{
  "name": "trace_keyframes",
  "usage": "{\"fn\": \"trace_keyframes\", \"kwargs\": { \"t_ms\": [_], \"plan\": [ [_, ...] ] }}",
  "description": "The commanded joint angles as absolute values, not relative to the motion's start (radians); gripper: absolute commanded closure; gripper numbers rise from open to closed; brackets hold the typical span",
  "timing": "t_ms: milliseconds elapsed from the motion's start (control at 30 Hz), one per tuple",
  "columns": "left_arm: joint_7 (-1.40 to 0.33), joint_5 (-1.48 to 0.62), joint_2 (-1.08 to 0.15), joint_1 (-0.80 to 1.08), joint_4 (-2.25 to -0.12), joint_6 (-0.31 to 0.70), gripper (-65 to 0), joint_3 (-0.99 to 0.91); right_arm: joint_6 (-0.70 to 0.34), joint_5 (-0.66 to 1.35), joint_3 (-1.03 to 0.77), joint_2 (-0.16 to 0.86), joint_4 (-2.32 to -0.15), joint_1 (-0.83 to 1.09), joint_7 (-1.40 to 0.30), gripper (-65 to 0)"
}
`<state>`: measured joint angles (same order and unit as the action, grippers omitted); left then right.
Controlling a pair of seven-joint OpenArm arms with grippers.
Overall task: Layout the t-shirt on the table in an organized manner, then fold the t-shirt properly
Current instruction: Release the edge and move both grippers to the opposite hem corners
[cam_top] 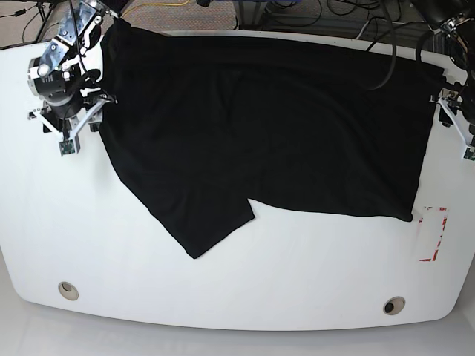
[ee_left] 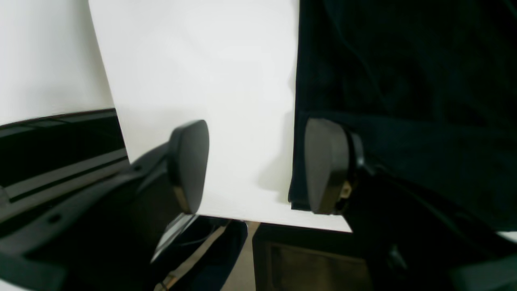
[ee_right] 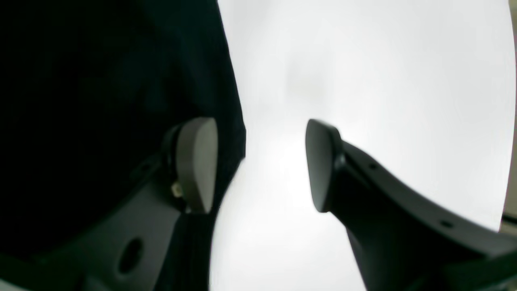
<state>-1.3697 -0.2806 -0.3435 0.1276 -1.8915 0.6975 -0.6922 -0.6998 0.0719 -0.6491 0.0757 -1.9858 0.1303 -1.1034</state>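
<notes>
Overhead, the t-shirt [cam_top: 274, 126] lay spread across the far half of the table [cam_top: 245, 293], reaching from well inside the left edge almost to the right edge. One sleeve stuck out toward the near side, left of the middle, with its tip pointing at the front edge. The hem on the base view's right ran down to a corner just beside a red tape mark [cam_top: 434, 236]. Two metal grommets [cam_top: 68, 290] sat near the front edge, one at each side.

The right gripper [ee_right: 258, 163] stood at the shirt's edge on the base view's left. Its jaws were parted and held nothing; bare table showed between them, and one finger [ee_right: 196, 161] stood over the black cloth. The left gripper [ee_left: 256, 165] stood at the opposite edge, on the base view's right, near the table's rim. Its jaws were also spread wide with white tabletop between them; one finger [ee_left: 325, 165] was at the border of the shirt, and whether it touched the cloth could not be told.
</notes>
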Motion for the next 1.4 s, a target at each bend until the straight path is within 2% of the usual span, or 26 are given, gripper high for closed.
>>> {"fn": "trace_keyframes", "kwargs": {
  "t_ms": [0,267,533,733,867,1067,1367],
  "plan": [
    [-1.353,-0.274,-0.377,0.099,-1.906,0.698,-35.1,-0.708,-0.698,0.084,-0.633,0.087,-1.969,0.082,-1.086,-32.8],
    [-1.23,-0.269,-0.366,-0.05,-1.836,0.698,-35.1,-0.653,-0.698,0.062,-0.602,0.084,-1.771,-0.094,-1.067,-32.8],
    [-1.101,-0.272,-0.364,-0.236,-1.616,0.698,-35.1,-0.549,-0.698,0.004,-0.601,0.084,-1.488,-0.255,-0.915,-32.8],
    [-0.94,-0.272,-0.364,-0.334,-1.428,0.644,-35.1,-0.466,-0.698,-0.044,-0.601,0.085,-1.28,-0.338,-0.782,-32.8],
    [-0.892,-0.272,-0.366,-0.372,-1.34,0.639,-35.1,-0.449,-0.698,-0.064,-0.601,0.088,-1.171,-0.364,-0.693,-32.8],
    [-0.888,-0.272,-0.367,-0.415,-1.283,0.639,-35.1,-0.449,-0.698,-0.064,-0.601,0.111,-1.061,-0.375,-0.615,-32.8],
    [-0.854,-0.272,-0.372,-0.415,-1.237,0.638,-35.1,-0.45,-0.698,-0.058,-0.561,0.087,-1.053,-0.346,-0.61,-32.7]
  ]
}}
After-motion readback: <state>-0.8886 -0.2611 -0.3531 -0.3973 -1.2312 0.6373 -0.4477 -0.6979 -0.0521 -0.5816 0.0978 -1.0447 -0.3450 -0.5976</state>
